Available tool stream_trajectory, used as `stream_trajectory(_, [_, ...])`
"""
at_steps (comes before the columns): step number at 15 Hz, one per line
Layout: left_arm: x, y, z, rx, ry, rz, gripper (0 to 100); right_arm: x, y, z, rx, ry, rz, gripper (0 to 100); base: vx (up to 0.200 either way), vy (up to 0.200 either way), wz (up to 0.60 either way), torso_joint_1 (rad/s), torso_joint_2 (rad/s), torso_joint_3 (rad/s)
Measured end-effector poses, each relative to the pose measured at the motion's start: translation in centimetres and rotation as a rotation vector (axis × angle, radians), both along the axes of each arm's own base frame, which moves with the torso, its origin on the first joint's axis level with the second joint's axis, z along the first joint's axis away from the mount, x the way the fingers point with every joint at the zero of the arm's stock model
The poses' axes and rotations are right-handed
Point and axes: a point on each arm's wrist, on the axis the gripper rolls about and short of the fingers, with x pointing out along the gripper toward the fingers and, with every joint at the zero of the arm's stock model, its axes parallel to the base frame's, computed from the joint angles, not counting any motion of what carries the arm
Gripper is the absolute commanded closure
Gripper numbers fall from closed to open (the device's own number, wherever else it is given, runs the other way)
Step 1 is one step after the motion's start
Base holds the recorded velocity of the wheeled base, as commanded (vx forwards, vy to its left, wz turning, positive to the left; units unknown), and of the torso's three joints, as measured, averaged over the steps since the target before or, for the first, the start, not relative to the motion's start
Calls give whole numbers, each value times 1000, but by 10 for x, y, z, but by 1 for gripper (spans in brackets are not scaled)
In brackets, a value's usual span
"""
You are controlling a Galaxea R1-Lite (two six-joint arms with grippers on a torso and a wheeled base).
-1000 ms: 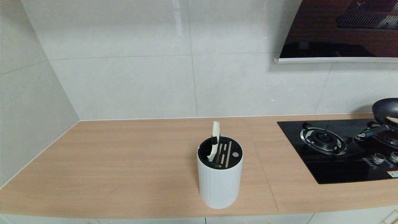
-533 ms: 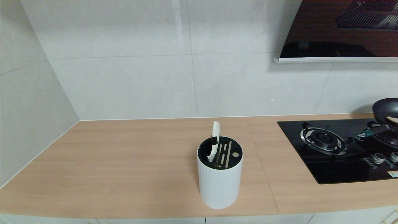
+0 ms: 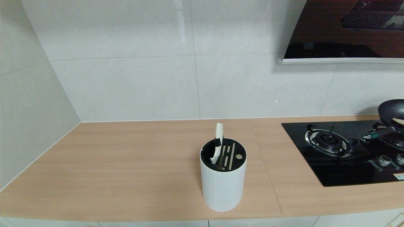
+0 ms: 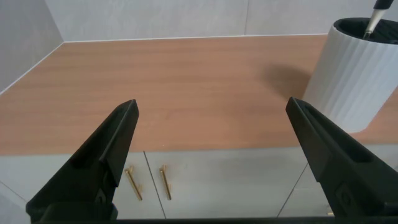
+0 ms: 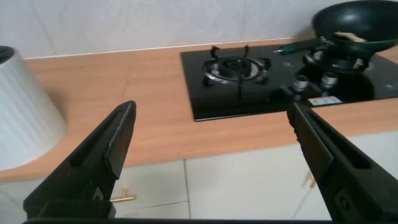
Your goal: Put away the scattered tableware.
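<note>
The left gripper [image 4: 211, 112] hangs off the bench's [image 3: 126, 164] front edge, fingers wide apart and holding nothing. Near the middle of that front edge stands a white ribbed holder [image 3: 223, 186] with a black slotted top. One white utensil [image 3: 218, 138] with a black band stands in its open compartment, leaning slightly. At the bench's right end sits a stove [image 3: 334, 157]. A black pan [image 3: 391, 112] on its far-right burner holds something pale. The right gripper [image 5: 212, 112] is likewise spread and empty.

Left gripper [image 4: 211, 106] spread wide, right gripper [image 5: 211, 107] spread wide
</note>
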Motion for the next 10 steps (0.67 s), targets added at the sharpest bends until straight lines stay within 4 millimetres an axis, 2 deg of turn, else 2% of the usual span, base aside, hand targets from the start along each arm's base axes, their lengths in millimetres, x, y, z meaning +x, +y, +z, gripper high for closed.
stream_trajectory(3, [0, 0, 0, 0, 0, 0, 0, 0, 2, -3, -49, 32, 101, 0, 0, 0, 0, 0, 0, 0])
stream_trajectory(7, [0, 0, 0, 0, 0, 0, 0, 0, 2, -4, 38, 36, 97, 0, 0, 0, 0, 0, 0, 0])
stream_trajectory(10, [0, 0, 0, 0, 0, 0, 0, 0, 2, -4, 42, 37, 94, 0, 0, 0, 0, 0, 0, 0])
